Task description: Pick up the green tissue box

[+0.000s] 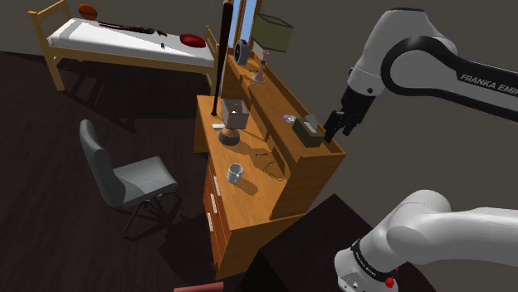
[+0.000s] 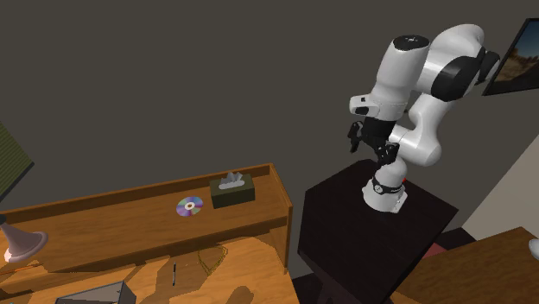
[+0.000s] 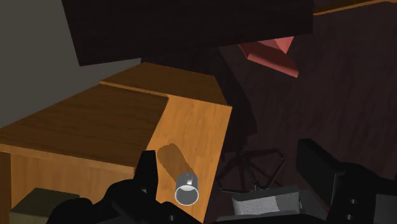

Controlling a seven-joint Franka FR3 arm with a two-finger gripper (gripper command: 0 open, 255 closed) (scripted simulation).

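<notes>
The tissue box (image 1: 309, 130) is a dark olive-green box with white tissue poking out of its top. It stands on the desk's raised wooden shelf (image 1: 282, 99), near the shelf's end. In the second exterior view the tissue box (image 2: 232, 189) sits just right of a shiny CD (image 2: 190, 205). My gripper (image 1: 334, 133) hangs to the shoulder view's right of the box, off the shelf's end and apart from it. In the second exterior view the gripper (image 2: 361, 142) is over the dark stand (image 2: 345, 224). The wrist view shows the gripper (image 3: 232, 175) open and holding nothing, with a corner of the tissue box (image 3: 32, 203) beside one finger.
On the lower desk top (image 1: 249, 199) stand a grey mug (image 1: 235, 172) and a small open box (image 1: 235, 112). A green-shaded lamp (image 1: 272, 33) stands at the shelf's far end. A grey office chair (image 1: 124, 178) sits beside the desk, and a bed (image 1: 124, 41) lies beyond.
</notes>
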